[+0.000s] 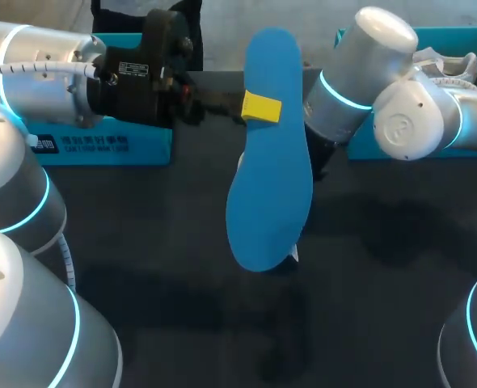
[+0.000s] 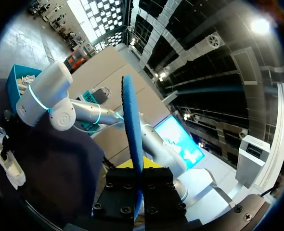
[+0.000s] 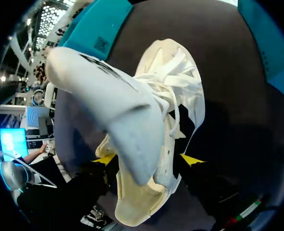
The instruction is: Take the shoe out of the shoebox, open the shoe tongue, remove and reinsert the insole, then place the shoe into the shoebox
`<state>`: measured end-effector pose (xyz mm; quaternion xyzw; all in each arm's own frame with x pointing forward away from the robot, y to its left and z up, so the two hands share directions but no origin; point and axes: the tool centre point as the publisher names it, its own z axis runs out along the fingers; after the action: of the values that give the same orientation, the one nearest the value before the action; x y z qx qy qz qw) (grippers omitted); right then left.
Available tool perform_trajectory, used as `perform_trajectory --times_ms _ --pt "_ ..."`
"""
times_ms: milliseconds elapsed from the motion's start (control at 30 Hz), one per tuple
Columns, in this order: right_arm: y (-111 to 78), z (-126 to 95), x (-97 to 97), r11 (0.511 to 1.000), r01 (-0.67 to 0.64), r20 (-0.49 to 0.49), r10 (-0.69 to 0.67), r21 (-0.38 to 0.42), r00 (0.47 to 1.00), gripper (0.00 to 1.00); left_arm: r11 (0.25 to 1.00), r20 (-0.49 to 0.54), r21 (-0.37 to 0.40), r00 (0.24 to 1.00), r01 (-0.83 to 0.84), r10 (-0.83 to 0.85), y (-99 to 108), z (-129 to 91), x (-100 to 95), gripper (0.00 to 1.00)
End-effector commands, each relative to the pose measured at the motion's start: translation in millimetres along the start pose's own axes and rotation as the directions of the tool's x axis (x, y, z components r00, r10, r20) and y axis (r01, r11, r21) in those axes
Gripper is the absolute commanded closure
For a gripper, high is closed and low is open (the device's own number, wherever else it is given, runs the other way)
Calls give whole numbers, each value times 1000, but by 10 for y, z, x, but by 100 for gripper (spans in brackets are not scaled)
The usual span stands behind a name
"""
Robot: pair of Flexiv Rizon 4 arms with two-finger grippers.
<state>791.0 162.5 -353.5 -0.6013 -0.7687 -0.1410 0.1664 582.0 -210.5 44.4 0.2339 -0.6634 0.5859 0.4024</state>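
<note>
From where I stand, the table (image 1: 400, 267) has a dark, matte top, with soft shadows across its near half. At the table's far left edge stands a teal box (image 1: 149, 145) with a white label on its front. At the table's far right corner, a second white shoe (image 1: 449, 66) lies inside the shoebox (image 1: 465, 36).

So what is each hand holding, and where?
Left hand pinches the blue insole toward its narrower end; right hand grips the white shoe across its sides.
</note>
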Motion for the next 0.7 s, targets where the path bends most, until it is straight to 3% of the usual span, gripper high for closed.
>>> perform_trajectory --times_ms 33,400,533,700 --pt "-90 -57 -41 1000 -1 -6 1 -14 1000 0 1000 1 1 1000 0 0 12 4 -2 100" --pt "-90 -57 -41 1000 -1 -6 1 -14 1000 0 1000 1 1 1000 0 0 12 4 -2 100" --pt "-99 -273 -7 995 -24 -177 7 -94 984 0 1000 1 1 1000 0 0 12 4 -2 100" --pt "-150 -485 96 993 -43 -260 14 -107 965 0 1000 1 1 1000 0 0 12 4 -2 100"
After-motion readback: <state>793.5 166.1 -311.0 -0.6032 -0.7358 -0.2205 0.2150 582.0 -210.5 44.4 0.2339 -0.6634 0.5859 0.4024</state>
